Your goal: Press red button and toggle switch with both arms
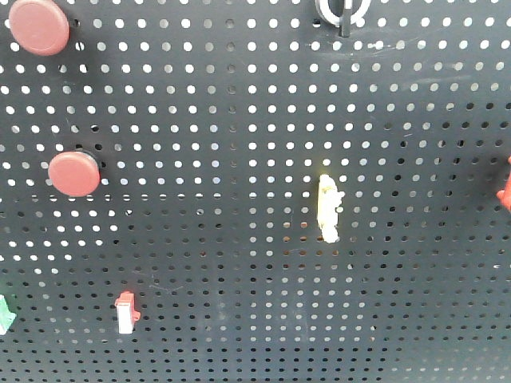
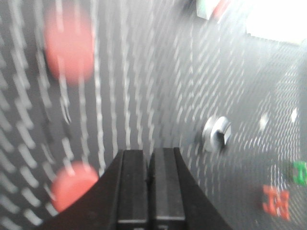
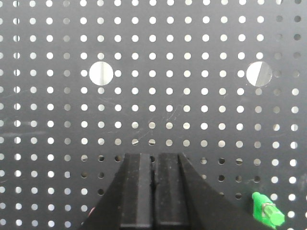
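On the black pegboard (image 1: 255, 120), two round red buttons sit at the left, one at the top (image 1: 36, 25) and one lower (image 1: 74, 174). A pale yellow toggle lever (image 1: 329, 207) sticks out near the middle. No arm shows in the front view. The blurred left wrist view has my left gripper (image 2: 148, 153) shut and empty, between a red button (image 2: 72, 184) at its lower left and a silver toggle switch (image 2: 217, 134) at its right. Another red button (image 2: 69, 45) is further up. My right gripper (image 3: 154, 155) is shut and empty, facing bare pegboard (image 3: 153, 96).
A small red-and-white switch (image 1: 125, 313), a green piece (image 1: 4, 313) and a red piece (image 1: 505, 187) are mounted on the board. A green-tipped switch (image 3: 267, 213) is at the right gripper's lower right. Two silver discs (image 3: 101, 73) (image 3: 259, 73) sit higher up.
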